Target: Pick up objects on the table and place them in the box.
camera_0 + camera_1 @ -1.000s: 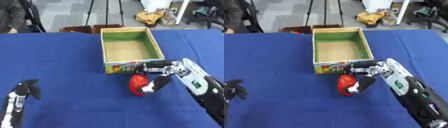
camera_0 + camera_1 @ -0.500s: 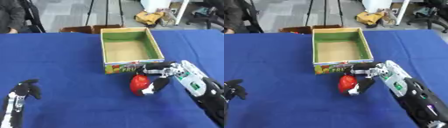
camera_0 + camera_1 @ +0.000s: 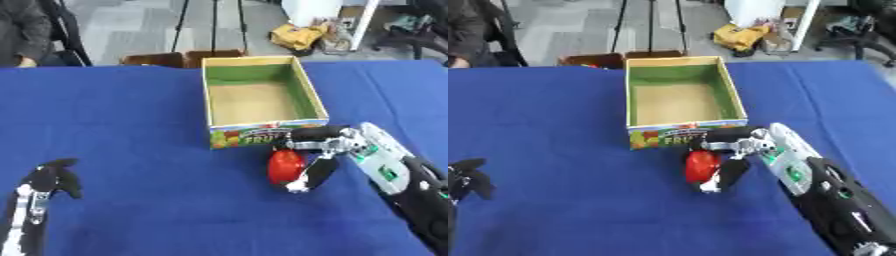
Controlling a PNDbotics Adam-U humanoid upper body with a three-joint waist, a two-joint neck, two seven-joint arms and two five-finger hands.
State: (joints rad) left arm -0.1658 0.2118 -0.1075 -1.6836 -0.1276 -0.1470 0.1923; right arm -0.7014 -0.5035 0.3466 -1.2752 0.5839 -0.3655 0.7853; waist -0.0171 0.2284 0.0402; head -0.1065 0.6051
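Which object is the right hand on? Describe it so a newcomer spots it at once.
Start at the open cardboard box in the middle of the blue table. Just in front of its printed near wall, the right hand curls its fingers round a red rounded object, the only red thing on the cloth.

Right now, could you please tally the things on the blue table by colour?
Red: 1, a rounded red object in the right hand.
Green-lined: 1, the cardboard fruit box, nothing inside.
Total: 2.
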